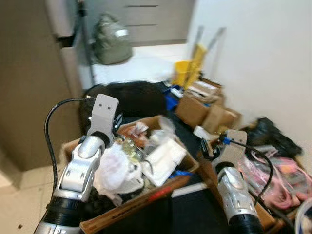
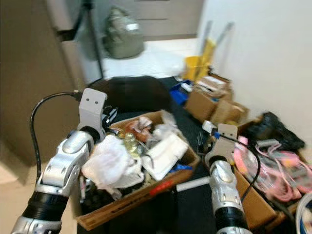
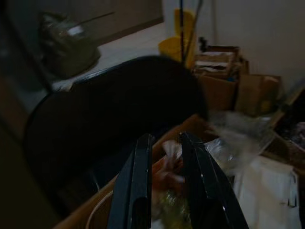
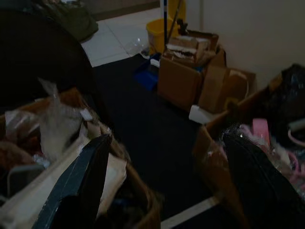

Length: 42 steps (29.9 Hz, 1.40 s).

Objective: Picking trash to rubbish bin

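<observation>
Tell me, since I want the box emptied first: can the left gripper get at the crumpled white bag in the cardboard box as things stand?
Probably yes. The left gripper hovers over the cardboard box, fingers slightly apart, and the crumpled white bag lies on top of the pile beside the arm, uncovered.

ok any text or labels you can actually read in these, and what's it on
None can be read.
Red mark on the front edge of the cardboard box full of trash: too blurred to read.
Papers on the brown box by the wall: print too small and blurred.
White packet in the trash box: no legible writing.
</observation>
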{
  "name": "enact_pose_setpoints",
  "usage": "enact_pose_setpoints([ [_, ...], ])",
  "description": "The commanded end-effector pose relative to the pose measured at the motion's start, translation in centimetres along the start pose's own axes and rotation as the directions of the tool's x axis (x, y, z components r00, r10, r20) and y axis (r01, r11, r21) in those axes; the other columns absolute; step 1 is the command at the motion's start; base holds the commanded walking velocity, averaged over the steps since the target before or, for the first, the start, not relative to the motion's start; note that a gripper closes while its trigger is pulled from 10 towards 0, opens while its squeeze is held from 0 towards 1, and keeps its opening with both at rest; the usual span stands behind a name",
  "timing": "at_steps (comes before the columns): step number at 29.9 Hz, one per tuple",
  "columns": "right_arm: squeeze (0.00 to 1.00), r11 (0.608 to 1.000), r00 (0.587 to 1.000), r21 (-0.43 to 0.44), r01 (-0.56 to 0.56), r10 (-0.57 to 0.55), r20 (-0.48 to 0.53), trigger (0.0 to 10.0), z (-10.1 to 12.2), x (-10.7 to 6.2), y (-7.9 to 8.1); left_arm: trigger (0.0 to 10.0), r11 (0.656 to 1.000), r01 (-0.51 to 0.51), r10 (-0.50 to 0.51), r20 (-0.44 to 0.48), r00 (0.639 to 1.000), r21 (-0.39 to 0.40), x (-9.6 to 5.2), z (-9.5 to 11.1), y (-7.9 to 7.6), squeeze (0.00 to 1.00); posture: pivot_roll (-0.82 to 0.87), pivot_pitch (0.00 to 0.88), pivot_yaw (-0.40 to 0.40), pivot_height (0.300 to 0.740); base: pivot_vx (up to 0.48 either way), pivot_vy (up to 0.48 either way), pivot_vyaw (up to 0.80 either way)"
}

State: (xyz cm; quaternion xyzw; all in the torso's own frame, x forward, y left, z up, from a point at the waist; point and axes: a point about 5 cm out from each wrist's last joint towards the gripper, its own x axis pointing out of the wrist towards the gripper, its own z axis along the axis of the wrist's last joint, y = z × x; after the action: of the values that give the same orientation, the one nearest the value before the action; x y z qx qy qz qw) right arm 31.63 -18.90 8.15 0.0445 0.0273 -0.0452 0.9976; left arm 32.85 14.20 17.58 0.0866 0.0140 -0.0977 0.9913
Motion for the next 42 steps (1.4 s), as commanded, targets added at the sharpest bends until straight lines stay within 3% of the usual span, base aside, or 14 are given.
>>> enact_pose_setpoints([
  [1,0.0,1.0,1.0,-0.022,-0.016,0.016,0.009,10.0,0.2,0.0,0.4,10.0,1.0,-0.008,0.008,-0.023,1.0,0.005,0.0,-0.7,-0.3,0.0,-0.03,0.016,0.0,0.74,0.0,0.0,-0.8],
  [12,0.0,0.995,0.997,-0.062,0.08,-0.08,-0.001,10.0,0.4,-0.4,-0.7,10.0,1.0,-0.021,0.021,-0.031,0.999,0.008,-0.1,-1.3,-0.7,0.0,-0.02,0.022,-0.021,0.74,0.0,0.0,-0.8],
  [24,0.0,0.995,0.999,-0.084,0.05,-0.048,0.023,10.0,1.7,0.1,-0.1,10.0,0.998,-0.042,0.047,-0.124,0.991,0.041,-0.6,-2.8,1.3,0.0,-0.03,0.042,-0.027,0.74,0.0,0.0,-0.8],
  [29,0.0,0.996,1.0,-0.09,-0.015,0.013,-0.02,10.0,0.9,0.1,0.7,10.0,0.998,-0.029,0.038,-0.152,0.988,0.064,-1.0,-3.7,1.5,0.0,-0.03,0.047,-0.035,0.74,0.0,0.0,-0.8],
  [32,0.0,0.991,0.996,-0.113,-0.075,0.07,-0.049,10.0,0.0,-0.3,1.5,10.0,0.998,-0.056,0.06,-0.174,0.983,0.026,-1.3,-4.4,1.5,0.0,-0.03,0.053,-0.039,0.74,0.0,0.0,-0.8],
  [42,0.0,0.997,0.997,-0.072,-0.03,0.025,-0.078,10.0,-0.8,-1.0,1.2,10.0,0.997,-0.073,0.075,-0.166,0.983,0.019,-1.7,-4.2,1.6,0.0,-0.02,0.063,-0.042,0.74,0.0,0.0,-0.8],
])
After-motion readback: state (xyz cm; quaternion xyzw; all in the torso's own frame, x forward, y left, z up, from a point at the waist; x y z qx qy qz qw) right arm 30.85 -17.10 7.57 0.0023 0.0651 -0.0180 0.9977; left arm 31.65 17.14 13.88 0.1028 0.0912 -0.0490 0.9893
